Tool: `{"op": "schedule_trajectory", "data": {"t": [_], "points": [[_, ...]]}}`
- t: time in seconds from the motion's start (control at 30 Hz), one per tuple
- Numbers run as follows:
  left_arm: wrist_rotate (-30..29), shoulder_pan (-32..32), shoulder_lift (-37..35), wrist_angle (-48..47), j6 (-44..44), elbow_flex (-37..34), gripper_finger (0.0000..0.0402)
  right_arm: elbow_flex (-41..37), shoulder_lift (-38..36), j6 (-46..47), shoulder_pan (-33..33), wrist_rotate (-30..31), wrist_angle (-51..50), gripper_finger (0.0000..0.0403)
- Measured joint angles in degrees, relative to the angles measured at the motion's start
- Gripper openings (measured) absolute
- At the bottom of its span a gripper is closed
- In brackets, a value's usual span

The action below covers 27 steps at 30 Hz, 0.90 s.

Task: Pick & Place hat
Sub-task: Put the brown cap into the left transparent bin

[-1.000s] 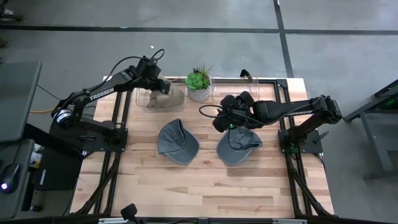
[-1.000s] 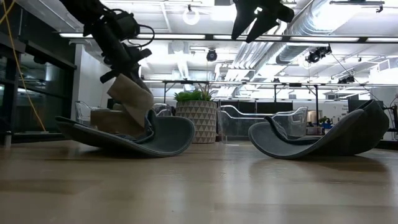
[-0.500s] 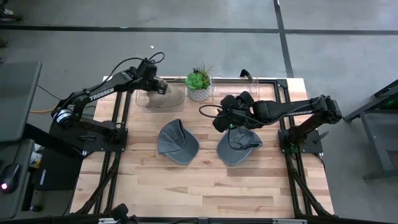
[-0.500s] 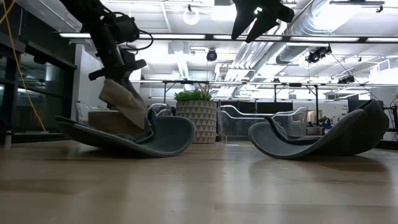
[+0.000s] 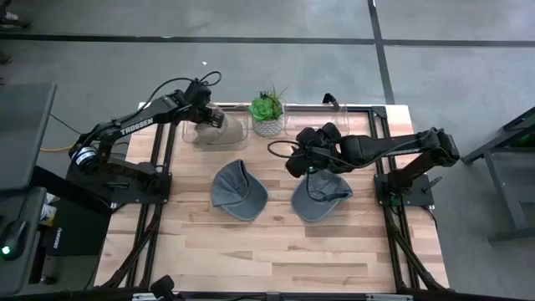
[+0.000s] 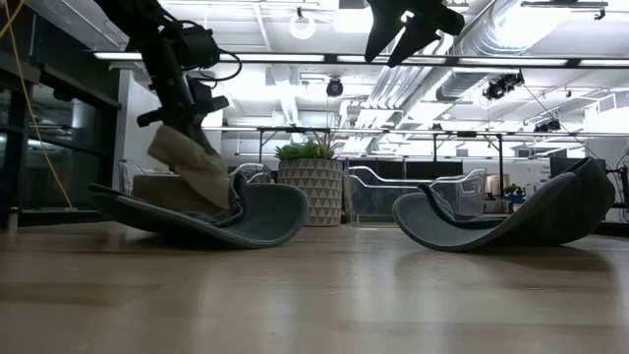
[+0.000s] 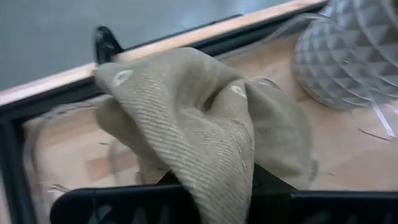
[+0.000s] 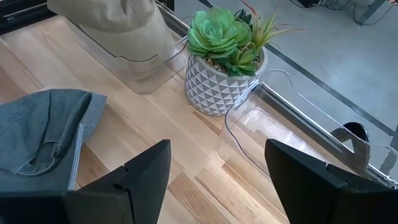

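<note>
My left gripper [image 5: 206, 111] is at the table's far left, shut on a tan hat [image 7: 186, 112] that hangs over a clear bin [image 5: 219, 134]. The low view shows the tan hat [image 6: 187, 162] below that gripper [image 6: 183, 96], behind a grey hat. Two grey hats lie crown-down mid-table, one left [image 5: 238, 189] and one right [image 5: 321, 197]. My right gripper [image 8: 217, 180] is open and hovers above the right grey hat, touching nothing. It shows near the top of the low view [image 6: 408, 22]. My left gripper pinches a bunched fold of the tan hat [image 7: 219, 180] between its two fingers, coming from above at a slant. The hat hangs slack below the fingers [image 6: 187, 162] over the clear bin. The grey hat in front hides whether its lower end rests in the bin.
A potted succulent [image 5: 267, 113] stands at the far edge between the clear bin and a second clear bin [image 8: 283, 127] on its right. The dark frame rails [image 5: 380, 180] run along both sides. Bare wood [image 5: 267, 251] fills the near half of the table.
My left gripper has carried the tan hat a little toward the table's left and slightly down over the clear bin, and the hat has tipped with it. It has stayed shut on the hat. The right arm and both grey hats have kept still.
</note>
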Motion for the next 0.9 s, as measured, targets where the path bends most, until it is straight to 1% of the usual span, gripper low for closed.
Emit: {"op": "schedule_trajectory", "data": {"t": [0.13,0.3,0.47,0.63,0.8,0.9], "points": [[2.4,-0.3,0.8,1.0,-0.9,0.0,0.0,0.0,0.0,0.0,0.0,0.0,0.1,0.0255],[1.7,-0.8,3.5,1.5,-3.3,0.0,0.0,0.0,0.0,-0.1,0.0,0.0,0.2,0.0256],[1.5,-0.8,5.3,1.6,-3.7,0.0,0.0,0.0,0.0,-0.1,0.0,0.0,0.2,0.0255],[1.9,-0.8,5.1,1.6,-4.5,0.0,0.0001,0.0,0.0,0.2,0.0,-0.3,0.2,0.0256],[2.3,-0.8,3.0,1.2,-4.0,0.0,0.0001,0.0,0.0,0.8,0.0,-0.4,0.1,0.0255],[2.5,-0.8,1.2,1.1,-3.2,0.0,0.0015,0.0,0.0,0.8,0.0,-0.4,0.1,0.0257]]}}
